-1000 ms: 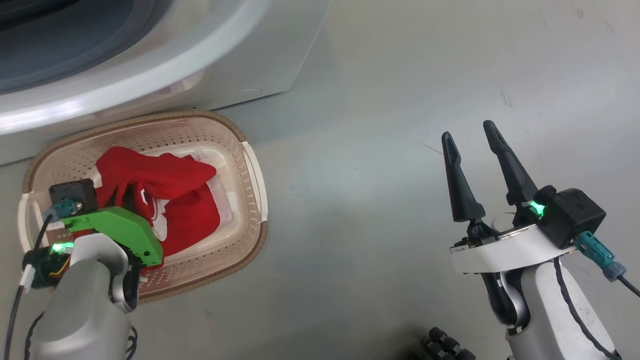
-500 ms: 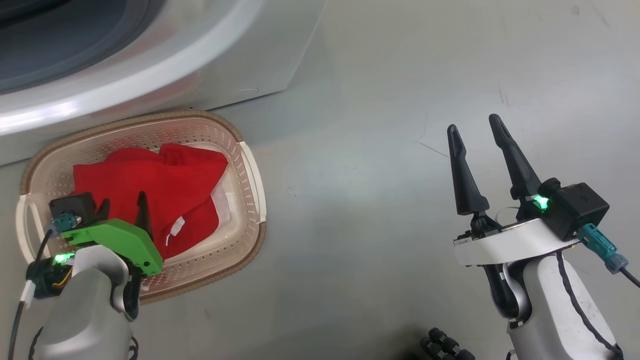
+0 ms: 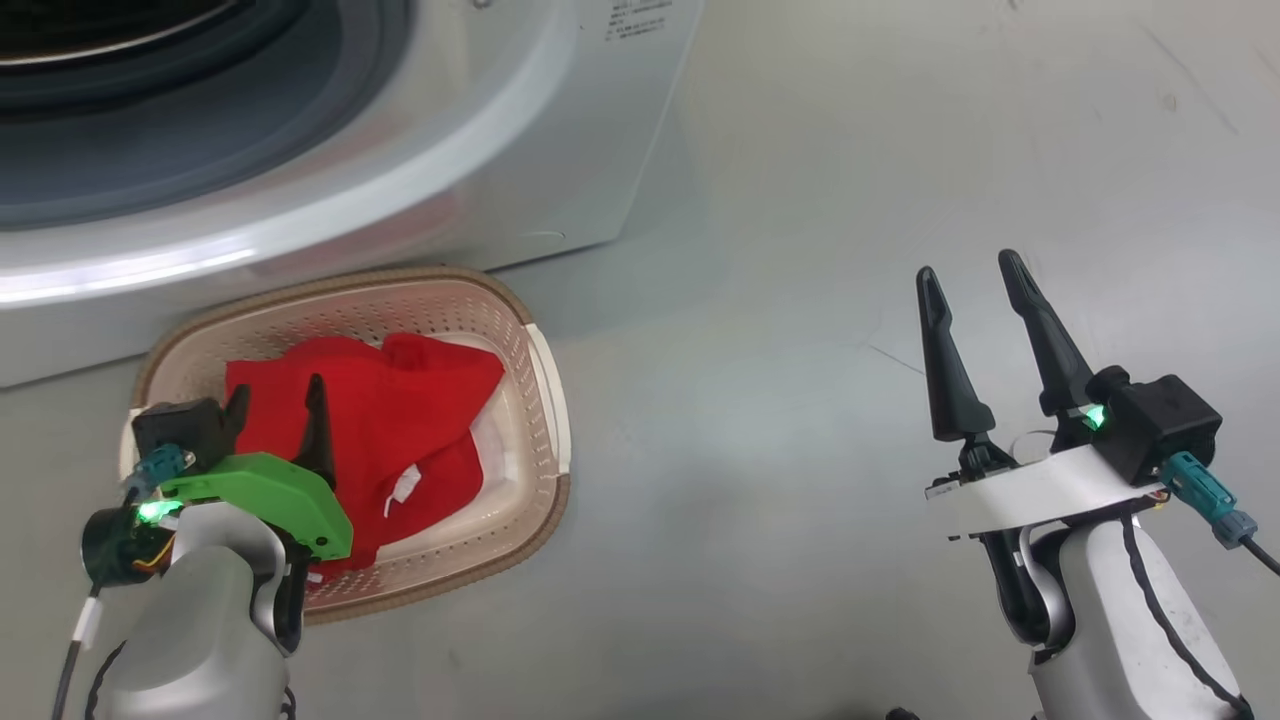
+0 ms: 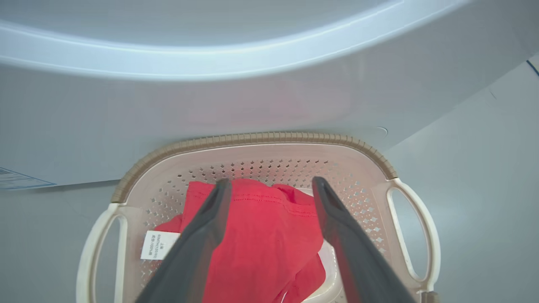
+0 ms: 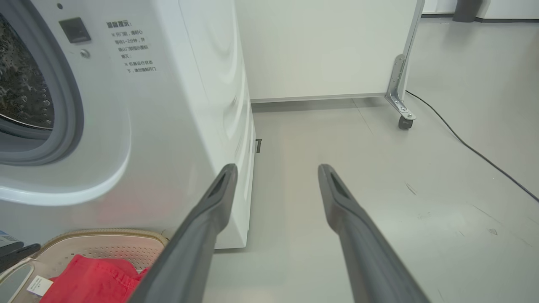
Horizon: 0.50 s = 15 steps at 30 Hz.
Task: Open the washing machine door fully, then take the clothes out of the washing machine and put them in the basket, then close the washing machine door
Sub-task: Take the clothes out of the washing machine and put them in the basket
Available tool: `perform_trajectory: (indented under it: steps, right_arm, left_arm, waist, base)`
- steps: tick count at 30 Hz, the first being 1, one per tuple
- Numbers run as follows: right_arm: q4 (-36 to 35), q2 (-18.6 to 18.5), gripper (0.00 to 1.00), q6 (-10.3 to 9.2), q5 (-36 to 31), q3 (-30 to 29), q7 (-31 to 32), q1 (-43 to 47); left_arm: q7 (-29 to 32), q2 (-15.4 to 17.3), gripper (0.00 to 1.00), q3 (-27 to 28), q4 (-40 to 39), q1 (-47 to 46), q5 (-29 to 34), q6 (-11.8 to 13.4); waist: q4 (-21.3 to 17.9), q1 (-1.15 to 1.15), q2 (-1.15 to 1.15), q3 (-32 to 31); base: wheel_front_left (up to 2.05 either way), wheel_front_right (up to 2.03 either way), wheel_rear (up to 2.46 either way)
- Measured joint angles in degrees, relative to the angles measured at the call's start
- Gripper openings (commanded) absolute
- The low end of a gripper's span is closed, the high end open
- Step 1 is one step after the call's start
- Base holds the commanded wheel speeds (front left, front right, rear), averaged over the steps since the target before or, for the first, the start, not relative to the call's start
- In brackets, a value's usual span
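My left claw (image 3: pixel 277 392) hangs over the basket (image 3: pixel 400 275) with its two dark fingers spread wide and nothing between them. In my left wrist view the left claw (image 4: pixel 270 182) points down at the clothes (image 4: pixel 269 235), and I cannot tell whether the fingertips brush the fabric or sit just above it. The clothes (image 3: pixel 400 400) lie in a loose red heap inside the basket, filling most of its floor, with a small white tag (image 3: pixel 403 488) on the near side and another printed tag (image 4: pixel 159 245) at the left edge of the heap. A bit of white shows under the right edge of the red; whether it is cloth or the bottom of the basket I cannot make out. The basket (image 4: pixel 261 136) stands on the grey floor (image 3: pixel 750 400), near and to my left, just in front of the lower front of the washing machine (image 3: pixel 500 150). My right claw (image 3: pixel 966 268) is well apart to the right, over bare floor, fingers just as wide and holding nothing. In my right wrist view the right claw (image 5: pixel 278 168) points past the right corner of the washing machine (image 5: pixel 181 126), whose round mouth stands uncovered at the far left, showing the grey gasket (image 5: pixel 67 105) and the steel drum (image 5: pixel 21 84). Farther off stands a white panel (image 5: pixel 320 50) on a castor (image 5: pixel 404 122), with a black cable (image 5: pixel 476 151) running across the floor on the right.
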Motion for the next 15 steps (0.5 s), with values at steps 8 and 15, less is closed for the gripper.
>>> perform_trajectory:
  steps: [8, 15]
  right_arm:
    - [1.5, -1.0, 1.00, -0.01, -1.0, -1.3, 0.0, 2.9]
    - [2.3, -1.6, 1.00, -0.07, -1.9, -1.8, 0.0, 5.4]
  left_arm:
    - [-0.7, -0.5, 1.00, -0.2, -4.1, 1.7, 0.7, -0.9]
    - [-0.9, -0.6, 1.00, 1.3, -12.0, 5.5, 2.9, -0.6]
  waist:
    - [2.2, 0.00, 0.00, -4.5]
    - [4.8, 0.00, 0.00, -9.6]
  base:
    - [0.00, 0.00, 0.00]
    - [0.00, 0.00, 0.00]
